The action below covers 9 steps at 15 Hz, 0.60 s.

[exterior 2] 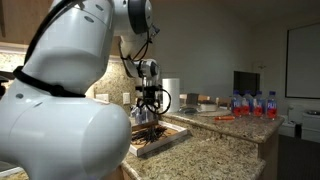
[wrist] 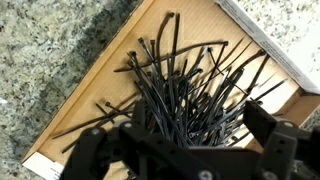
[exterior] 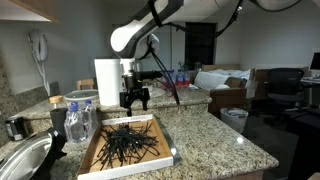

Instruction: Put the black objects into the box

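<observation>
Claw: the gripper (wrist: 185, 160) is seen from the wrist view with its jaws spread wide apart; the same spread is shown in both exterior views (exterior: 135, 98) (exterior 2: 150, 99).
Fingers: the two dark fingers (wrist: 275, 145) are seen along the lower edge of the wrist view, one on each side of the pile.
Hold: nothing is seen clamped between the jaws. The fingertips do not touch any strand.
Height: in an exterior view the claw is held above the far end of the box, with a gap visible below it.
Black objects: a loose tangle of thin black ties (wrist: 190, 85) is heaped inside the box, directly beneath the claw; it is also shown as a dark heap in an exterior view (exterior: 125, 145). A few strands are splayed out toward the box corner in the wrist view.
Box: a shallow cardboard box (wrist: 105, 70) with a pale rim is laid flat on the counter (exterior: 165, 140); the whole of it is made out in an exterior view (exterior 2: 165, 140).
Counter: a speckled granite counter (exterior: 215, 135) is seen under the box.
Nearby: a white paper towel roll (exterior: 107, 78) is stood upright behind the claw, and clear plastic bottles are set just beside the box.
Further off: water bottles (exterior 2: 255, 103) are lined up on a far counter.
</observation>
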{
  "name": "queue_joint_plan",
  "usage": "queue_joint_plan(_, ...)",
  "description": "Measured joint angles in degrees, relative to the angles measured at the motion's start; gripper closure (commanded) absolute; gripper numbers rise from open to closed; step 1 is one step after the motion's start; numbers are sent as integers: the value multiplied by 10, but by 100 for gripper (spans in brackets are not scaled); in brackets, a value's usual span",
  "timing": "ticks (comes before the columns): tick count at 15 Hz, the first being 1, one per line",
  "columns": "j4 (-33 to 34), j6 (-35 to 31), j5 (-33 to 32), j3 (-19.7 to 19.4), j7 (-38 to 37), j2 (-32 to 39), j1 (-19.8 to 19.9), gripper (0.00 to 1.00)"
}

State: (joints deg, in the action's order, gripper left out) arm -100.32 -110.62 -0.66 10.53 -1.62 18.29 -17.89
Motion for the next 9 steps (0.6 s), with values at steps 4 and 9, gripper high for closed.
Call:
queue_joint_plan(4, -117, -88, 24, -1, -14, -80, 14, 0)
queue_joint_plan(9, -276, -195, 81, -23, -27, -188, 61, 0)
